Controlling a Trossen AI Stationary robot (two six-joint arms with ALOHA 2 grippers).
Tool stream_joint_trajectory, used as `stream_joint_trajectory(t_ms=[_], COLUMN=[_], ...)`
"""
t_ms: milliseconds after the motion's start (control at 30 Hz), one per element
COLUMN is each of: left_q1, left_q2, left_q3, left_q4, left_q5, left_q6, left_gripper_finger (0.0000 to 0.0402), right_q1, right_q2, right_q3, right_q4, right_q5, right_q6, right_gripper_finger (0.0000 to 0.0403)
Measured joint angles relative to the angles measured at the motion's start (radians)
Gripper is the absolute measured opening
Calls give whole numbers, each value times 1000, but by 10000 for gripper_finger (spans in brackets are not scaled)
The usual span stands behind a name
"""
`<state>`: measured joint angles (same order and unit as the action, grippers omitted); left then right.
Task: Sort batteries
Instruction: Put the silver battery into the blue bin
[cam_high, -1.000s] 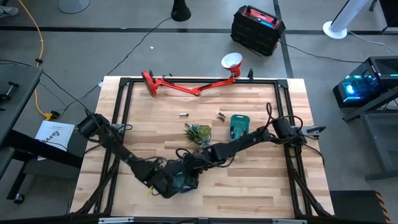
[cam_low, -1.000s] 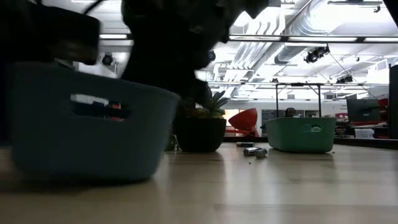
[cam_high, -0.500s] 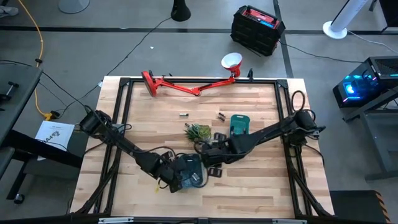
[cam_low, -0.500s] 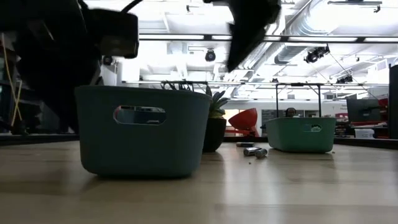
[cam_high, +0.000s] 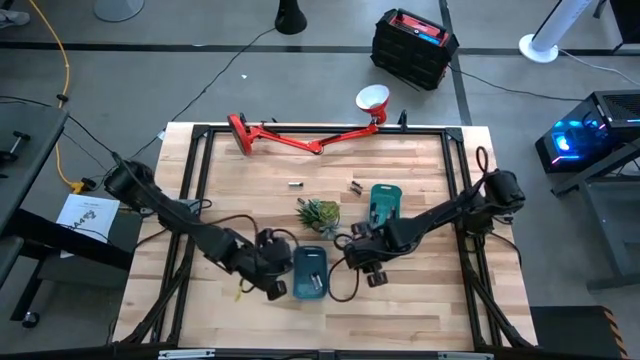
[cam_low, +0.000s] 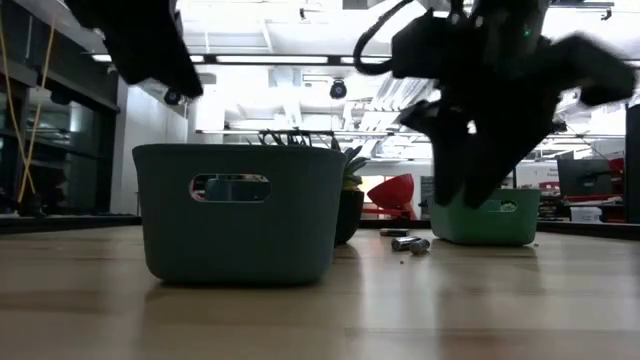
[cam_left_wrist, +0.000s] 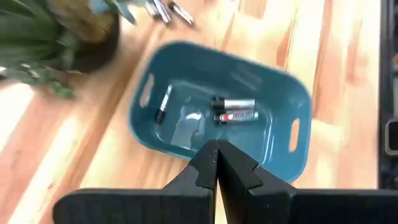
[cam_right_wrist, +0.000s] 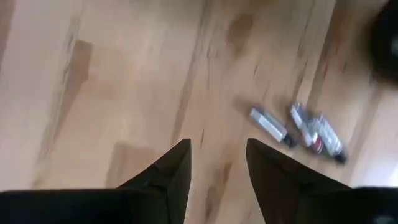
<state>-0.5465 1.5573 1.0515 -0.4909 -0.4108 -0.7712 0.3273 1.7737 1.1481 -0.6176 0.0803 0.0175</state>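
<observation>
Batteries (cam_left_wrist: 235, 111) lying in the teal tray (cam_left_wrist: 292, 99)
We are seeing the left gripper (cam_left_wrist: 216, 163) pinched together above them — right gripper (cam_right_wrist: 217, 163) parted, holding nothing, over loose batteries (cam_right_wrist: 316, 134).

A light wooden table (cam_high: 250, 160) with a black frame carries everything. At its centre stands a small potted plant (cam_high: 319, 213). One teal tray (cam_high: 309, 272) sits at 6 o'clock from the plant, another teal tray (cam_high: 385, 201) at 3 o'clock. A lone battery (cam_high: 296, 184) lies at 11 o'clock, loose batteries (cam_high: 356, 186) at 1 o'clock. A red lamp (cam_high: 300, 137) lies along the 12 o'clock edge.
</observation>
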Motion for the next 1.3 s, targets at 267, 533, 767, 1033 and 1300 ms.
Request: stream_joint_trajectory(t_ms=[267,533,767,1033,1300], left_q1=[-27,-72,-77,-77,-75], left_q2=[-58,-64,-64,-64,-64], left_q3=[0,0,0,0,0], left_q4=[-4,32,40,41,40], left_q5=[-76,-144,-156,-176,-178], left_q6=[-55,-122,-168,-169,-159], left_gripper_finger=[0,0,0,0,0], right_q1=[-72,-93,-81,-57,-57], right_q2=[56,92,111,111,113], right_q3=[2,2,2,-14,58], right_q4=[40,60,49,60,40], right_q5=[23,-18,-52,-58,-27], right_q6=[-186,-333,-341,-313,-190], right_gripper_finger=[149,149,133,97,95])
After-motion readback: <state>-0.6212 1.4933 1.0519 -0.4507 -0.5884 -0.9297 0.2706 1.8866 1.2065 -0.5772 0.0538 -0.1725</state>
